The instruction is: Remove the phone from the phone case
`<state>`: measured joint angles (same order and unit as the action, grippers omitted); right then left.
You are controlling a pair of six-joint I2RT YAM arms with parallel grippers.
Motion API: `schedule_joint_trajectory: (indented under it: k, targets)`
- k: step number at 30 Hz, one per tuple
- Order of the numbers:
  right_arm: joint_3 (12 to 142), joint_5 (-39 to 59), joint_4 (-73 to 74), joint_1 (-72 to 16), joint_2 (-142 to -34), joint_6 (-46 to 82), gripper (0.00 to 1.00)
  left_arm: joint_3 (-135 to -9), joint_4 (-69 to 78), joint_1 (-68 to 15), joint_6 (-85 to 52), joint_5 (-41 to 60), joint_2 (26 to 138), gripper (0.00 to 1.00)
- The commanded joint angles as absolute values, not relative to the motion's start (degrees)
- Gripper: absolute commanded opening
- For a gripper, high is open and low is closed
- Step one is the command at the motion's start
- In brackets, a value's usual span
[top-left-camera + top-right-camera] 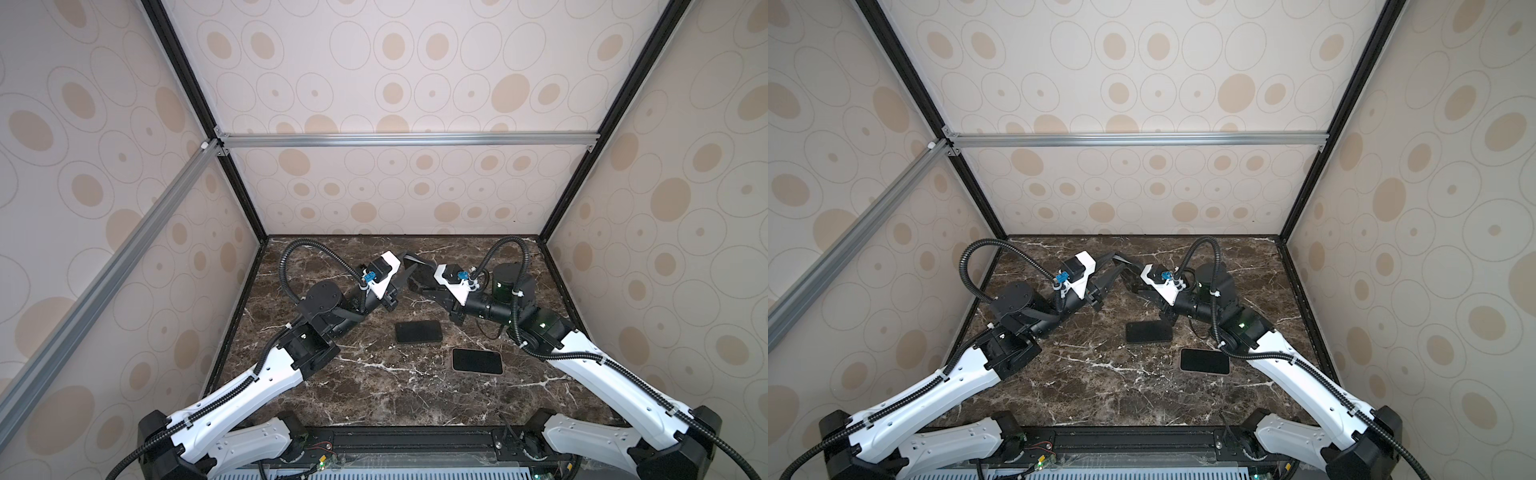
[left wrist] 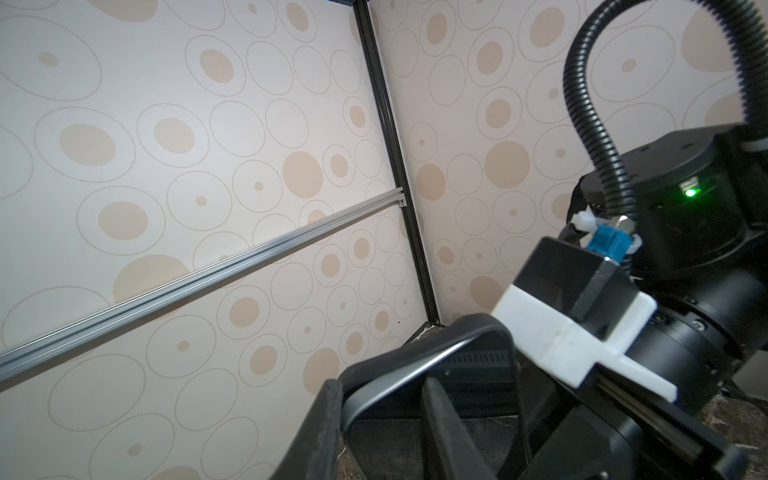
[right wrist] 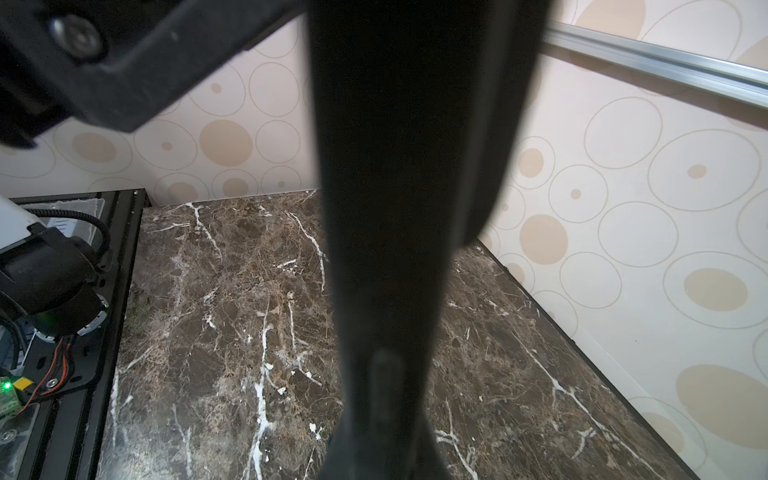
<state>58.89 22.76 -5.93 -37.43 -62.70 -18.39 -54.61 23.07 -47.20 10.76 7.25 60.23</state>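
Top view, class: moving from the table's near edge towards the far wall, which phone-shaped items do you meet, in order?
Light-rimmed phone → dark phone → black phone case, held aloft.

A table (image 1: 374,386) topped with dark brown marble, crossed by white veins, is seen in both top views. It is closed in by patterned walls at 9, 12 and 3 o'clock and edged by a black rail at 6 o'clock. Two phones are laid flat on it, dark faces up, with their long sides running from 9 to 3 o'clock. A black phone (image 1: 417,331) is placed about the middle of the table. A phone with a pale rim (image 1: 477,361) is set near it, at roughly 4 o'clock from it, and the two are not touching. Bare marble is shown in the right wrist view (image 3: 216,316).
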Motion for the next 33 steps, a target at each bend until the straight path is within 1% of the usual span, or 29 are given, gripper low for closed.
schedule_joint_trajectory:
  k: [1, 4, 9, 14, 30, 33]
  targets:
    - [61.49, 30.74, 0.86, -38.81, -61.48, -22.38, 0.0, -53.97, 16.53, -48.12, 10.28, 13.45, 62.36, 0.32]
    - [61.76, 35.06, 0.62, -38.85, -61.54, -24.6, 0.0, -54.6, 16.44, -48.16, 10.28, 15.96, 62.99, 0.3]
    - [62.44, 39.12, 0.03, -38.82, -61.54, -27.49, 0.0, -55.02, 13.81, -48.08, 10.12, 20.64, 63.75, 0.29]
    - [62.75, 41.19, -0.7, -38.85, -61.46, -29.51, 0.0, -54.67, 13.54, -48.03, 10.02, 21.27, 63.81, 0.29]
    - [60.7, 41.59, -1.97, -38.88, -59.59, -38.6, 0.0, -54.58, 14.06, -47.2, 9.01, 22.05, 64.37, 0.32]
    - [60.33, 39.54, -1.19, -38.94, -59.34, -37.24, 0.0, -54.07, 14.78, -47.15, 8.75, 20.96, 63.93, 0.39]
